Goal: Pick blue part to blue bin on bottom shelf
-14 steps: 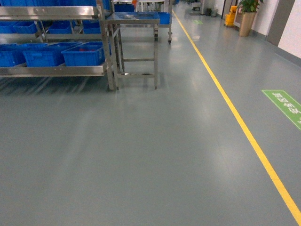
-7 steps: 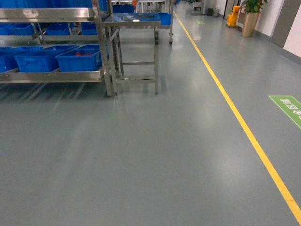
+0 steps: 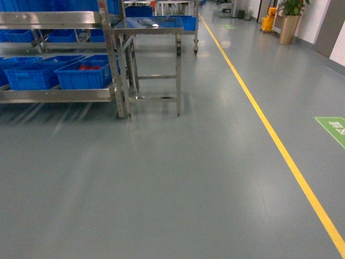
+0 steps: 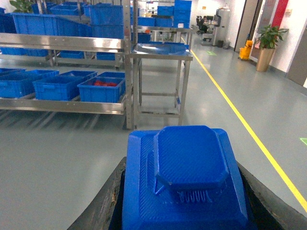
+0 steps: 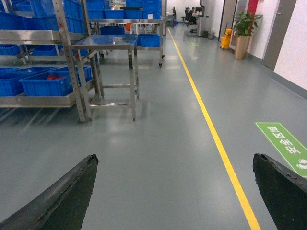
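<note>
The blue part (image 4: 187, 177), a flat textured block with a raised eight-sided top, fills the lower left wrist view. My left gripper (image 4: 184, 196) is shut on it, a black finger (image 4: 103, 201) pressed against each side. My right gripper (image 5: 175, 158) stands open above bare floor, holding nothing. The bottom shelf (image 3: 59, 95) of the steel rack lies far ahead on the left and carries a row of blue bins (image 3: 83, 75). The nearest blue bin (image 4: 100, 90) has red items inside. Neither gripper shows in the head view.
A small open-framed steel table (image 3: 148, 24) stands against the rack's right end. A yellow floor line (image 3: 269, 135) runs along the right. A green floor sign (image 3: 334, 129) and a potted plant (image 3: 288, 21) are further right. Grey floor separates me from the rack.
In the head view the rack and table have slid left and slightly lower, and the green floor sign has shifted right and down. The whole view has moved over the floor.
</note>
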Robot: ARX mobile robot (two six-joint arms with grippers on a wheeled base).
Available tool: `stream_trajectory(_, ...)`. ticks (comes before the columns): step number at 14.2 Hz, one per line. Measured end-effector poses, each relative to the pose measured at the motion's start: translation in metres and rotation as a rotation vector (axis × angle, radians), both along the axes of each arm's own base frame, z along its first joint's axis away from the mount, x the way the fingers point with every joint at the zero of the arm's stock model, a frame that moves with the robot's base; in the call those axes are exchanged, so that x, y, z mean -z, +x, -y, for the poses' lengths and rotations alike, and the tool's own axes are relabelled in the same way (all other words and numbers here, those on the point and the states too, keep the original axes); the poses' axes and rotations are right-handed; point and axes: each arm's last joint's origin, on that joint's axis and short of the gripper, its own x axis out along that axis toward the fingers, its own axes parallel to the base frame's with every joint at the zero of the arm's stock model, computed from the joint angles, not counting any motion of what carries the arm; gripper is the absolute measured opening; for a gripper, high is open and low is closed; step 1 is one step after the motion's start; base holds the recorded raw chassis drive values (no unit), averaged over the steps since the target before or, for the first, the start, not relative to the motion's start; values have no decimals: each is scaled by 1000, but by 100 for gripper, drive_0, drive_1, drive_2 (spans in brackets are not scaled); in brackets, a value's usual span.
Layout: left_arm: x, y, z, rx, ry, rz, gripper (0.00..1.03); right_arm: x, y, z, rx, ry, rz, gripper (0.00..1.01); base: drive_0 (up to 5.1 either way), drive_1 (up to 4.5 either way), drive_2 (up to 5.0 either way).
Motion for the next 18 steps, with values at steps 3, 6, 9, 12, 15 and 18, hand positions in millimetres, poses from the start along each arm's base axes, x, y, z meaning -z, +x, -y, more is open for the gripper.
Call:
stream_trajectory(3, 0, 0, 0, 0, 0, 2, 43, 0, 0, 0, 0, 0, 1, 98, 6, 414, -401)
stream_trajectory(6, 0, 0, 0, 0, 1, -3, 43, 0, 0, 0, 0, 0, -2, 98, 6, 414, -401)
stream_trajectory(9, 0, 0, 0, 0, -1, 2, 43, 0, 0, 0, 0, 0, 3, 98, 6, 414, -401)
stream_trajectory(12, 0, 0, 0, 0, -3, 0, 43, 0, 0, 0, 0, 0, -1, 98, 2, 410, -406)
stream_trajectory(15, 0, 0, 0, 0, -3, 0, 43, 0, 0, 0, 0, 0, 3, 98, 0, 407, -408)
stream_trajectory(18, -1, 0, 0, 0, -4, 7, 43, 0, 0, 0, 0, 0, -2, 98, 0, 407, -408)
